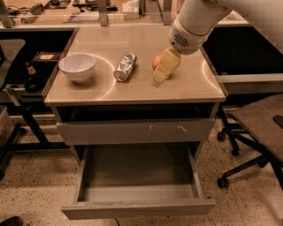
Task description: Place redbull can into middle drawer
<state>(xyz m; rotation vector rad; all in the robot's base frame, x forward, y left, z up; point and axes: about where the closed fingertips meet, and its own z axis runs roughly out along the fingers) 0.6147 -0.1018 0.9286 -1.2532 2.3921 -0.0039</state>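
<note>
Nearest to you, the wide, shallow grey middle drawer (137, 208) stands pulled well out of the cabinet, its plain front panel toward the camera and its low side walls running back under the unit. Just above it you see the grey drawer front with white scuff marks (135, 131), pushed in, with a dark slot between it and the tabletop. The speckled floor (35, 185) spreads to both sides, and a dark office chair on castors (261, 128) stands to the right of the cabinet.

On the glossy beige tabletop (185, 90) you find the slim silver redbull can with bluish markings (125, 67). It lies on its side, set at a slant near the middle of the top, between the round white bowl (77, 67) on the left and the red apple (156, 61) on the right, apart from both.

The pale yellow gripper (158, 79) points down and leftward with its tip low over the tabletop. It sits in front of the apple, hiding most of it, and is near the can but clear of it. You cannot tell whether the gripper is released or clenched; it grasps nothing that you can see. The thick white arm (194, 22) rises from it to the upper right.

Farthest back, a long desk with scattered clutter (88, 13) crosses the top.
</note>
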